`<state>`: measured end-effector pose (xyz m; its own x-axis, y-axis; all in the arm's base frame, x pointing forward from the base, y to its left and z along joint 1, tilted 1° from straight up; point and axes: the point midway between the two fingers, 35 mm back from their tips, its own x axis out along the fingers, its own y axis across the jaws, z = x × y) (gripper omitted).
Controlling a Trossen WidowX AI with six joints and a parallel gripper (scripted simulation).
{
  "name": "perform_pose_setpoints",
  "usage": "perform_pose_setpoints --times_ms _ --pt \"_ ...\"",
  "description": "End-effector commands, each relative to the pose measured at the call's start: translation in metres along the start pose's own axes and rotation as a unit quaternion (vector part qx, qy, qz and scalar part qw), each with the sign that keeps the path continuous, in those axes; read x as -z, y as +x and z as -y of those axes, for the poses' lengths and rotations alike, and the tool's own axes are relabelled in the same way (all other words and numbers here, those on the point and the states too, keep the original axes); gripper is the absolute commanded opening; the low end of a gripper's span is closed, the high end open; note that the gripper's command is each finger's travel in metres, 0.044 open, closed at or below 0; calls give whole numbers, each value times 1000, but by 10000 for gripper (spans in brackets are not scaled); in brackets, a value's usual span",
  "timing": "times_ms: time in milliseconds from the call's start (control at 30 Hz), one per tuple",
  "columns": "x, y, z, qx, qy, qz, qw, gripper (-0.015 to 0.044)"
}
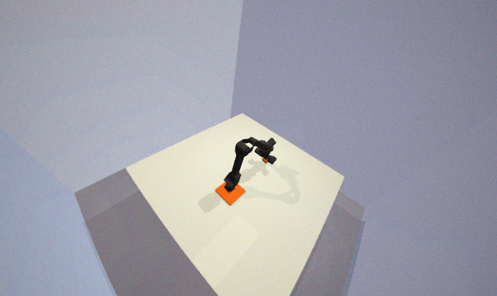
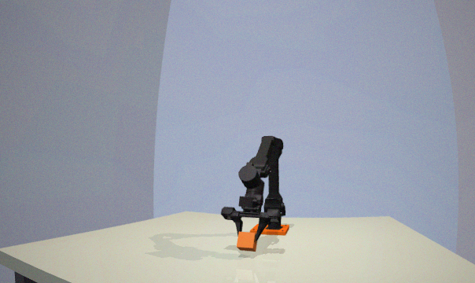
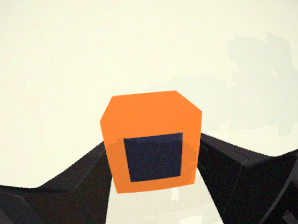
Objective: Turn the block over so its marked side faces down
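Observation:
The orange block (image 1: 265, 160) (image 2: 246, 241) (image 3: 150, 107) is held between the two black fingers of my gripper (image 1: 267, 159) (image 2: 248, 235) (image 3: 150, 141), which is shut on its sides. In the exterior view the block looks tilted and a little above the table (image 1: 183, 181) (image 2: 104, 251) (image 3: 50, 60), with a shadow below it. In the wrist view the dark square mark (image 3: 154, 157) is on the side facing the wrist camera. The mark does not show in either the top or the exterior view. The block's far side and underside are hidden in the wrist view.
The arm's orange base plate (image 1: 230, 197) (image 2: 284, 230) stands on the table behind the gripper in the exterior view. The table's far corner (image 1: 242, 114) lies beyond the arm in the top view. Shadows of the arm fall across the table top.

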<state>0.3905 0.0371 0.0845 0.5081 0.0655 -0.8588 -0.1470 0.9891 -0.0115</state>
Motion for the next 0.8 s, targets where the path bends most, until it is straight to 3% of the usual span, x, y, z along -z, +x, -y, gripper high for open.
perform_pose_setpoints --times_ms 0,767 --pt "-1 -3 0 -1 -2 17 1000 0" --pt "4 30 0 -2 0 182 983 0"
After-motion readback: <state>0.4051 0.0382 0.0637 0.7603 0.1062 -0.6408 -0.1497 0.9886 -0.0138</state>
